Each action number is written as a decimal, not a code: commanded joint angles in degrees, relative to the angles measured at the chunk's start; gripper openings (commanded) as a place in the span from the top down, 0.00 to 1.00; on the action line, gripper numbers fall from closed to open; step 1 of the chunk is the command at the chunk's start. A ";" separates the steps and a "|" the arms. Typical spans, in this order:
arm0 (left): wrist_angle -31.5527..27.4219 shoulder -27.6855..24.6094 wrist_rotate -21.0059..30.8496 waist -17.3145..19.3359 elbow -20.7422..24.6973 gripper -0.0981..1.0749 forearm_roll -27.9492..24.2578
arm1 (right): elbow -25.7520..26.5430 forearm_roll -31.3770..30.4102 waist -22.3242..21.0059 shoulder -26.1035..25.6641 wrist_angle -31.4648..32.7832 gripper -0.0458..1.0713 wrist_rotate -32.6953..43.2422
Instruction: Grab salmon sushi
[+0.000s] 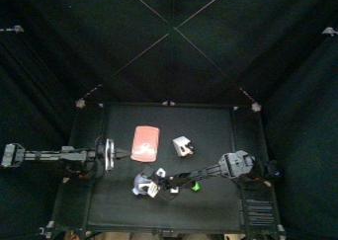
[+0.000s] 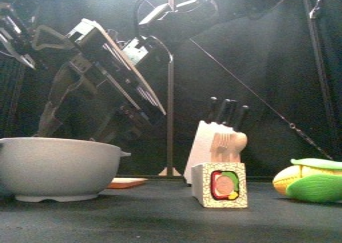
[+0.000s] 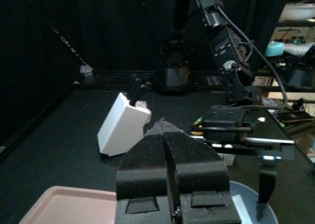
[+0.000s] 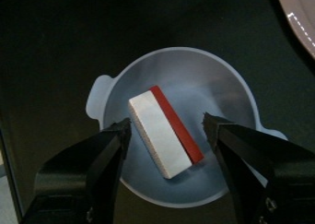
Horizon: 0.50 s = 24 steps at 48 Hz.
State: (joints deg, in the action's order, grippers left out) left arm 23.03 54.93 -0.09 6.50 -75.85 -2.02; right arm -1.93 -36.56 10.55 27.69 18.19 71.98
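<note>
Right gripper [image 4: 164, 123] gapes wide, unclenched, jaws flanking the salmon sushi [image 4: 160, 140] in the bowl [image 4: 129, 69]

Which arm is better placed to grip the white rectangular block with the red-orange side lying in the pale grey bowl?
Right. The right gripper hangs open directly over the pale grey bowl, jaws either side of the white block. The left gripper is shut and not over the bowl.
</note>
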 commanded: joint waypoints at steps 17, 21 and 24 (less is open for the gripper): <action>0.62 -0.18 -0.09 0.44 0.62 0.91 0.09 | 2.11 1.41 -0.09 -0.09 1.41 0.12 -0.09; 0.62 -0.18 -0.09 0.44 0.62 0.91 0.09 | 2.29 1.41 -0.18 0.35 1.58 0.12 -0.18; 0.62 -0.18 -0.09 0.44 0.62 0.91 0.09 | 2.46 1.41 -0.18 0.62 1.58 0.12 -0.18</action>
State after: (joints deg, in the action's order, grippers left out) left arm 23.12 54.84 -0.09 6.77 -75.94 -1.93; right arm -0.97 -35.24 10.55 29.36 19.86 71.72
